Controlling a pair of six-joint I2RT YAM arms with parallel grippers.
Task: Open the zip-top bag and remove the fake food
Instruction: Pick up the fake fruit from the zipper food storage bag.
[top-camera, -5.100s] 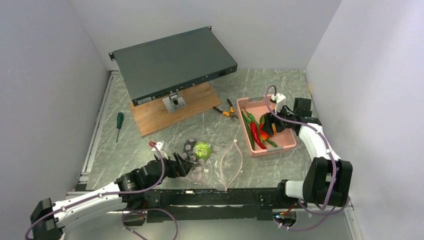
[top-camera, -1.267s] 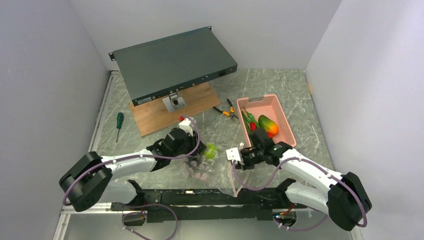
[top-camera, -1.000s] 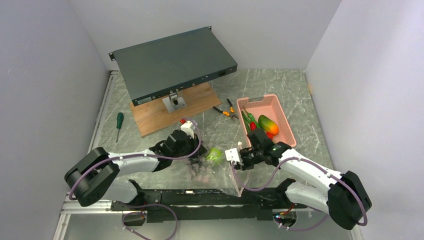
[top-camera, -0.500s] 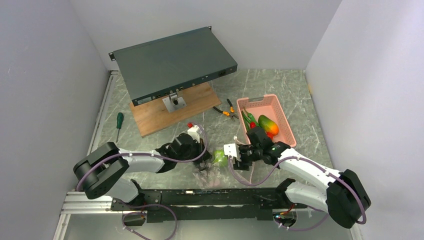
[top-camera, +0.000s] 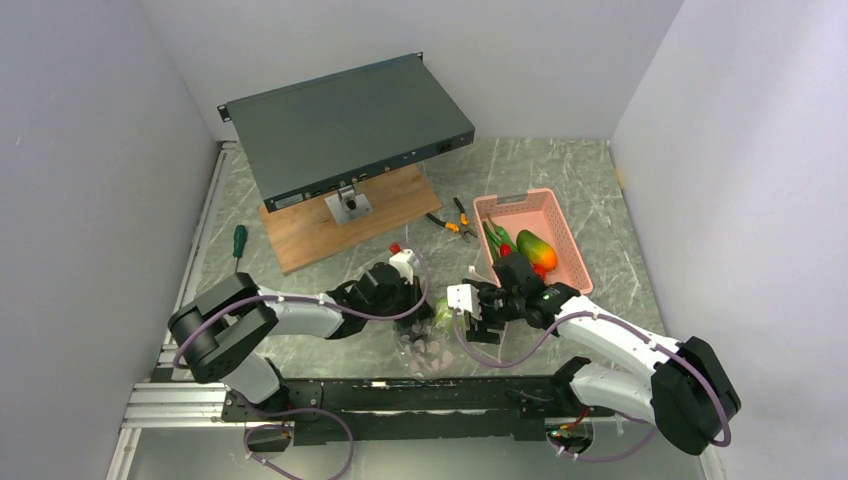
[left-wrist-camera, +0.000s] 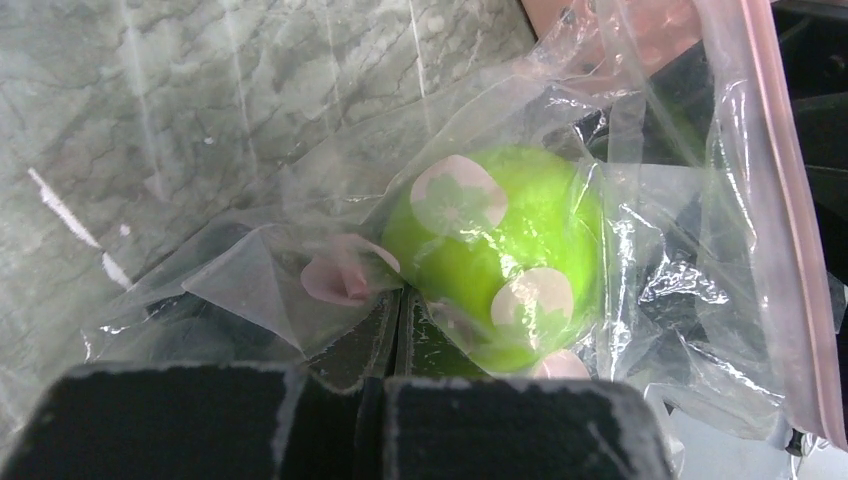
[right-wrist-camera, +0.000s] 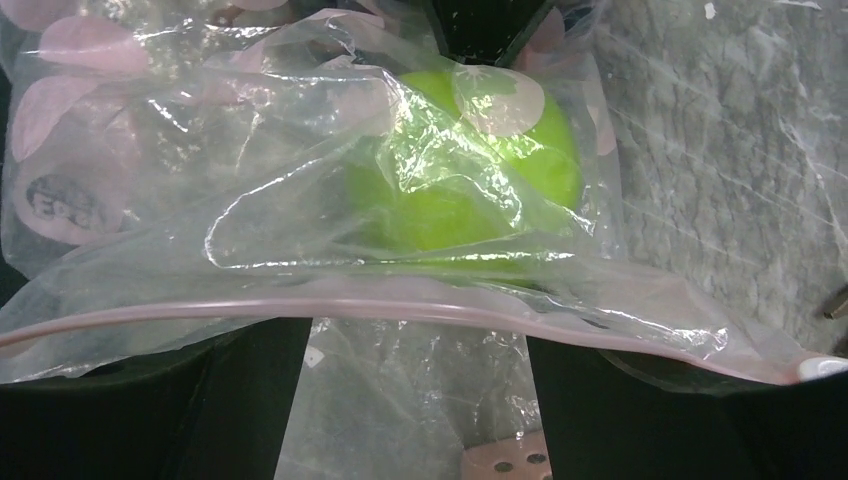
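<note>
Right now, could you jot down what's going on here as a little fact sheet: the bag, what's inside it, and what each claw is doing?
Bag: zip-top bag, clear with pink dots, between the two grippers
Inside bag: green apple
Left gripper: shut, pinching a fold of the bag beside the apple
Right gripper: open, fingers spread at the bag's pink zip strip
Pink basket: holds mango, green pods and a red piece

No legible text, dark smudged print on one zip-top bag (right-wrist-camera: 150, 150) dot, unreadable
</note>
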